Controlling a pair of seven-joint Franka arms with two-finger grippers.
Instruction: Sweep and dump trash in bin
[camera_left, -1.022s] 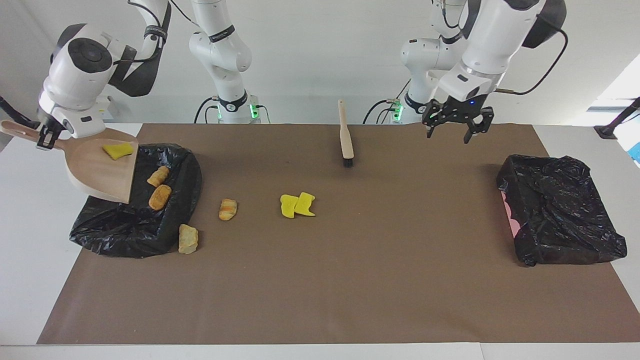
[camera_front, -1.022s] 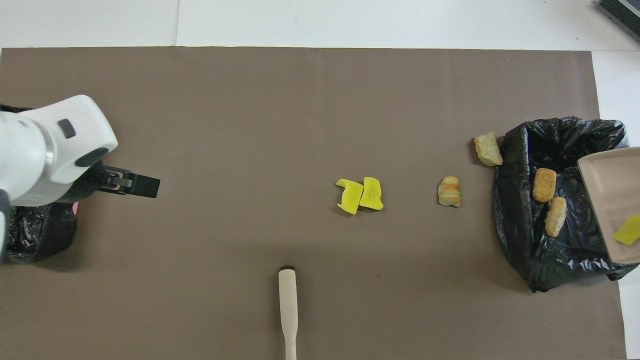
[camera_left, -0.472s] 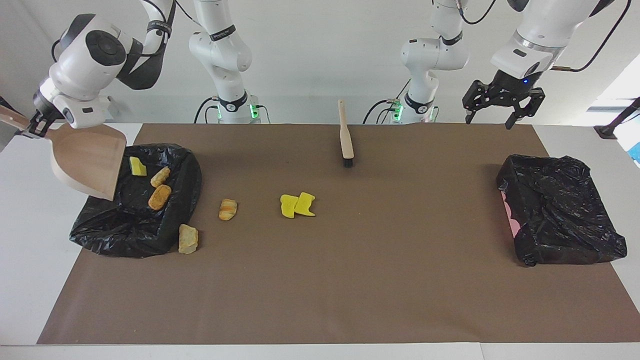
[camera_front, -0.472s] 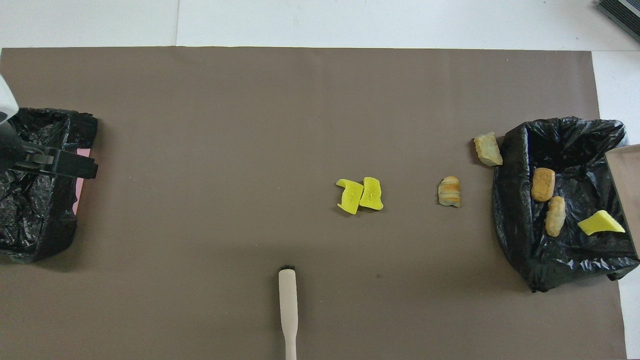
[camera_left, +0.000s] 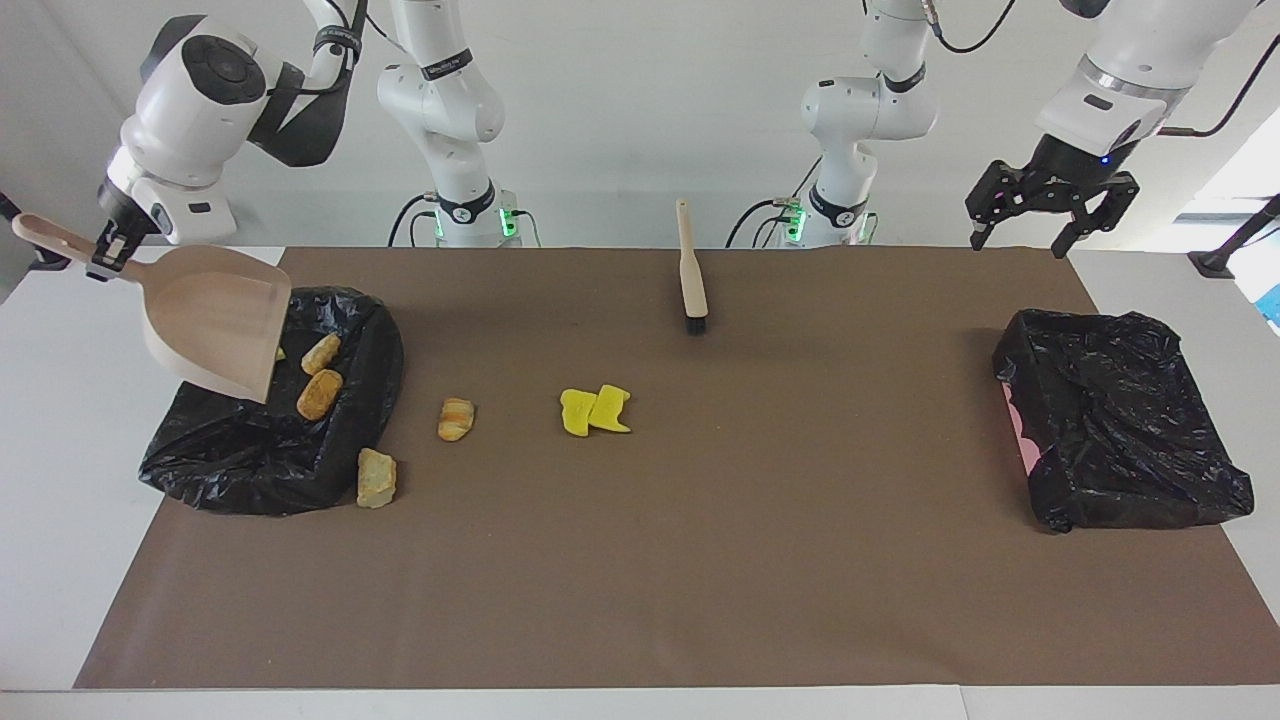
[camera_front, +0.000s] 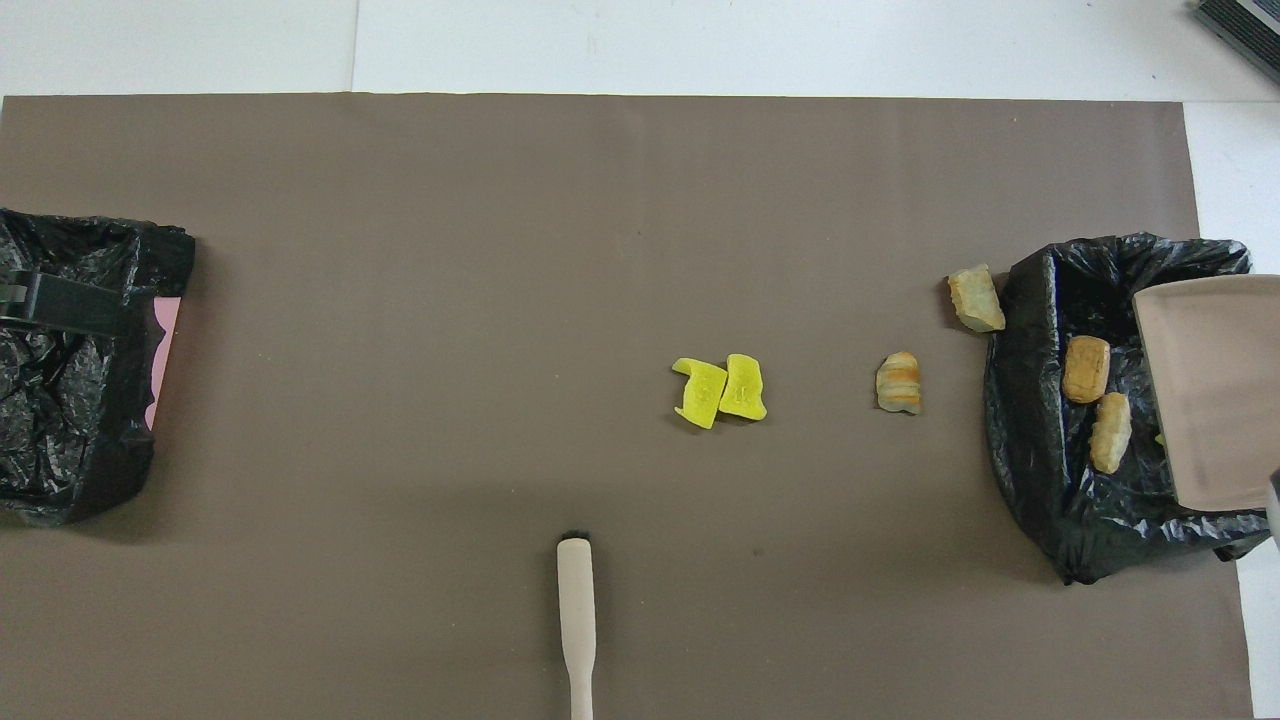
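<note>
The yellow chunk that sat on the dustpan (camera_left: 215, 320) a second ago is off it and down in the bin, where only a sliver of it peeks out at the pan's lip in both views. The right gripper (camera_left: 105, 258) is clamped on the dustpan's handle, holding the pan tilted over the black-lined bin (camera_left: 260, 460) at the right arm's end of the table. And the left gripper (camera_left: 1050, 205) has climbed up and away, now hanging with its fingers spread wide and empty, high over the second black-bagged bin at the left arm's end.

Trash count now! Two tan pastry lumps (camera_left: 320, 375) lie inside the bin beside the pan. One tan lump (camera_left: 376, 478) rests on the mat, touching the bin's outer edge. Another striped lump (camera_left: 455, 418) sits near the bin, toward the middle. Two yellow chunks (camera_left: 595, 410) lie touching each other at mid-table. The brush (camera_left: 690, 270) lies flat on the mat, nearer the robots than the yellow pair, bristles pointing away from them.
</note>
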